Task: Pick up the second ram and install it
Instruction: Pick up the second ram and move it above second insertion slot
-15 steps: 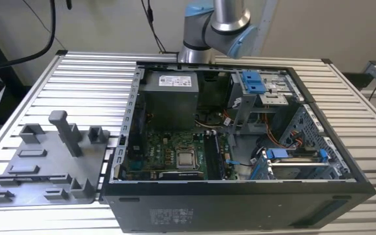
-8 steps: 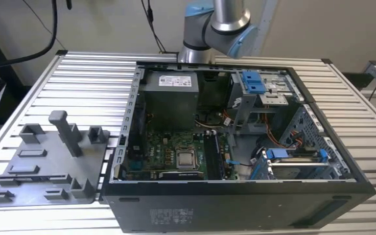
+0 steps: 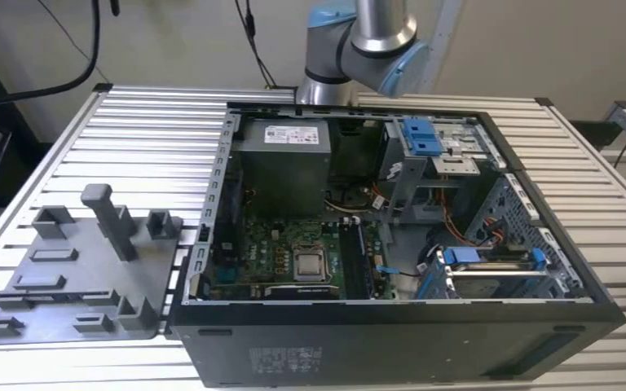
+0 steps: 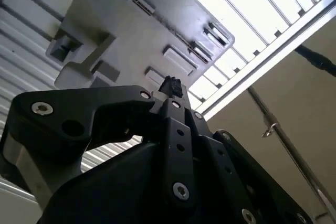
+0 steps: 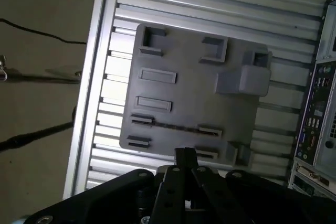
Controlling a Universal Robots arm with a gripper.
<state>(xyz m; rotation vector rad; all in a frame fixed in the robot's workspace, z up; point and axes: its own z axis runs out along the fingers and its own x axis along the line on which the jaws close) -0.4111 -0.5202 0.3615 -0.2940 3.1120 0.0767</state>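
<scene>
In the first wrist view a grey moulded holder plate (image 5: 184, 93) lies on the slatted table below me. A thin dark line (image 5: 176, 127) runs between two of its clips and looks like the second ram seen edge-on. My gripper (image 5: 185, 154) hangs above the plate's edge, a little way from that line. Its black fingers are pressed together with nothing between them. The second wrist view has the gripper (image 4: 171, 84) over the same holder plate (image 4: 115, 30). In the exterior view the holder plate (image 3: 74, 269) sits at the exterior view's left of the open computer case (image 3: 400, 244).
The case holds a motherboard (image 3: 291, 261), a power supply (image 3: 283, 163) and blue drive brackets (image 3: 422, 137). A tall grey post (image 3: 107, 220) and several blocks rise from the holder plate. The arm's base (image 3: 357, 49) stands behind the case. The table edge (image 5: 89, 103) runs close to the plate.
</scene>
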